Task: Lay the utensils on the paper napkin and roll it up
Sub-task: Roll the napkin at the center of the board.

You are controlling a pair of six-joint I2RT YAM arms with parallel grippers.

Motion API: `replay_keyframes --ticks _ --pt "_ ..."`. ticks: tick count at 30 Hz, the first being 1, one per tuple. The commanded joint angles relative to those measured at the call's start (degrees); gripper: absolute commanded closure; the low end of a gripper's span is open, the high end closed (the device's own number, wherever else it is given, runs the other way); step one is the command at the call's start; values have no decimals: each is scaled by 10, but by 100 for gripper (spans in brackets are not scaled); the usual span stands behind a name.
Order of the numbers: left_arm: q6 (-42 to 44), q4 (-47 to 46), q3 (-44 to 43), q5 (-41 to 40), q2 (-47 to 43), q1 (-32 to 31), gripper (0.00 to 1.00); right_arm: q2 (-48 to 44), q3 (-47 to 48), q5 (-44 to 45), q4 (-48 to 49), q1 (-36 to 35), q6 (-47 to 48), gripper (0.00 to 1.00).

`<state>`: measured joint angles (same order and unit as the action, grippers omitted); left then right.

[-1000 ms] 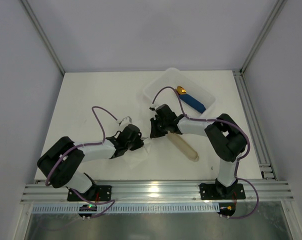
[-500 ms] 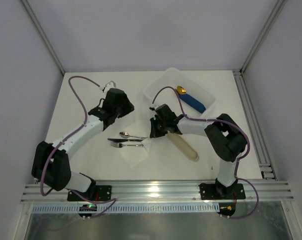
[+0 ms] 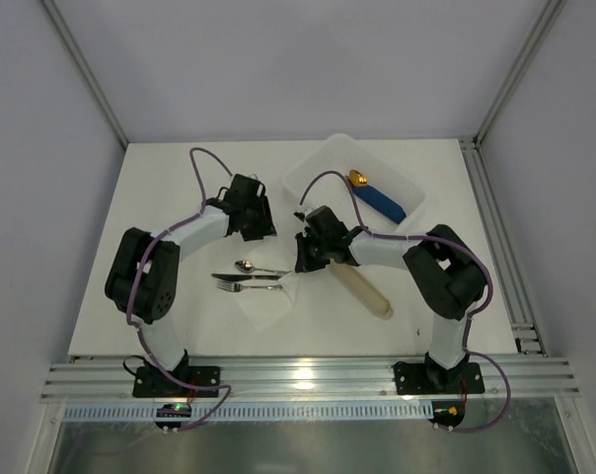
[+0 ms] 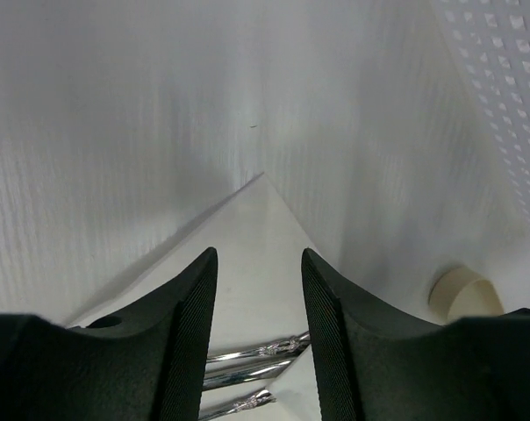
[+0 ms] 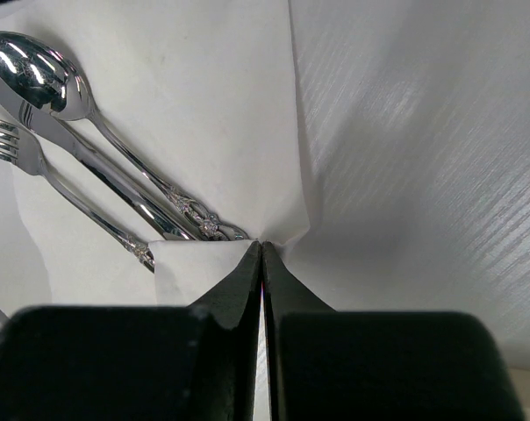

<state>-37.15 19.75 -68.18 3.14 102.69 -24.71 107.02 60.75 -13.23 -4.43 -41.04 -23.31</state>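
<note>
My right pincer (image 5: pixel 261 253) is clamped tight on the edge of the napkin (image 5: pixel 204 105), the utensils (image 5: pixel 98 160) lying across it near the middle of the desk; my left pincer (image 4: pixel 259 263) hangs half-open and empty behind them. Pull too hard and the thin paper tears — or the utensils slide off.

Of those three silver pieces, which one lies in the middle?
The knife: its flat blade lies between the round-bowled spoon and the pronged fork.
</note>
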Motion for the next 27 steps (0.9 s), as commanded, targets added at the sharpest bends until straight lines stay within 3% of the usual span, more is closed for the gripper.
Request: replay_keyframes --ticks 1,19,27 --pt "39 -43 8 40 4 1 54 18 2 15 -1 -5 5 96" --pt "72 -83 14 -18 65 -23 49 25 5 8 2 -6 4 96" --pt "71 -100 26 -98 73 -46 50 22 3 8 1 -5 5 96"
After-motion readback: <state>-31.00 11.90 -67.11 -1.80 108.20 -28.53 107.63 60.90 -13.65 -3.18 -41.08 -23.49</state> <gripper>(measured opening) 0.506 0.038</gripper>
